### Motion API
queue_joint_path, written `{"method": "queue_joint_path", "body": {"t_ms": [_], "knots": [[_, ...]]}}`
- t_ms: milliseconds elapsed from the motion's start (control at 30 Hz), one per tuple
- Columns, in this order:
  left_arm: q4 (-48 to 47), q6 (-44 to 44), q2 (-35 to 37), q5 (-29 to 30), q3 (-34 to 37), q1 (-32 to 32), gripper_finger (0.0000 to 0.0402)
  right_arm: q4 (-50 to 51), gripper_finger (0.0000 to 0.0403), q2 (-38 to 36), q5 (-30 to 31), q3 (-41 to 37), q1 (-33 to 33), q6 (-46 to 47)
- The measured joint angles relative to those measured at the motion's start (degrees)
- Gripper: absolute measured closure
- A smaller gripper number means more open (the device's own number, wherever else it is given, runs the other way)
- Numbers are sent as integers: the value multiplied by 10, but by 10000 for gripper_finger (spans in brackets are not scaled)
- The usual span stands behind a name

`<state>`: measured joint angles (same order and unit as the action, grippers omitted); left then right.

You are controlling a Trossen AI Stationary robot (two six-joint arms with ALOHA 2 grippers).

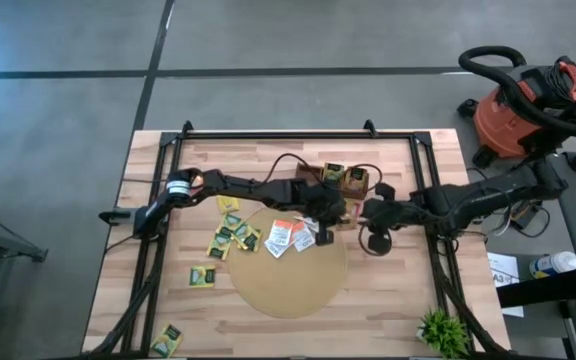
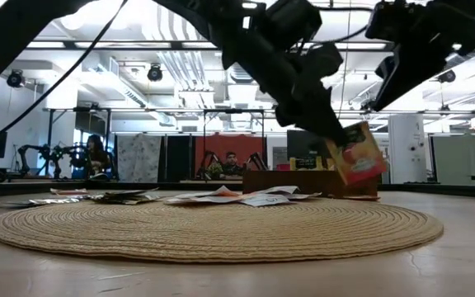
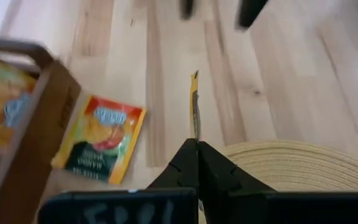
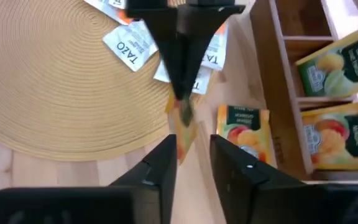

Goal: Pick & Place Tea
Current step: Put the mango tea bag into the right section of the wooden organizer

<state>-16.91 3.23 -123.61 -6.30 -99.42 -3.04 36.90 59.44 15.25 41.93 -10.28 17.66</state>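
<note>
My left gripper is shut on an orange tea sachet, held above the table just right of the round tan mat. My right gripper stands open close beside it, nothing between its fingers; the held sachet hangs just ahead of them. A second orange sachet lies flat on the wood beside the brown compartment box. White sachets lie on the mat's far part. My left gripper pinches the orange sachet by its upper edge between its two fingers. The fingers slant down from the table's left side. The sachet sticks out beyond the fingertips and hangs tilted below them, clear of the table and mat.
The box's compartments hold yellow-green and orange sachets lying face up. More yellow-green sachets lie at the mat's left and near the table's front left corner. A small plant stands at the front right; a red vacuum is off the table.
</note>
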Motion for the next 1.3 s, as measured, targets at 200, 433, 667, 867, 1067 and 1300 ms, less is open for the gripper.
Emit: {"method": "queue_joint_path", "body": {"t_ms": [200,433,667,867,1067,1300], "knots": [[-1,14,0,20,-7,2,401,5,255,40,-22,19,19,-30],[-3,17,1,24,-8,3,401,2,244,80,-22,37,19,-49],[-3,17,1,26,-9,9,401,-2,260,113,-18,45,25,-59],[-6,17,1,35,-9,15,401,-3,279,119,-19,50,38,-63],[-5,17,1,42,-9,16,401,-3,313,115,-49,50,50,-61],[-7,18,1,48,-10,17,401,-3,346,118,-52,50,51,-61]]}}
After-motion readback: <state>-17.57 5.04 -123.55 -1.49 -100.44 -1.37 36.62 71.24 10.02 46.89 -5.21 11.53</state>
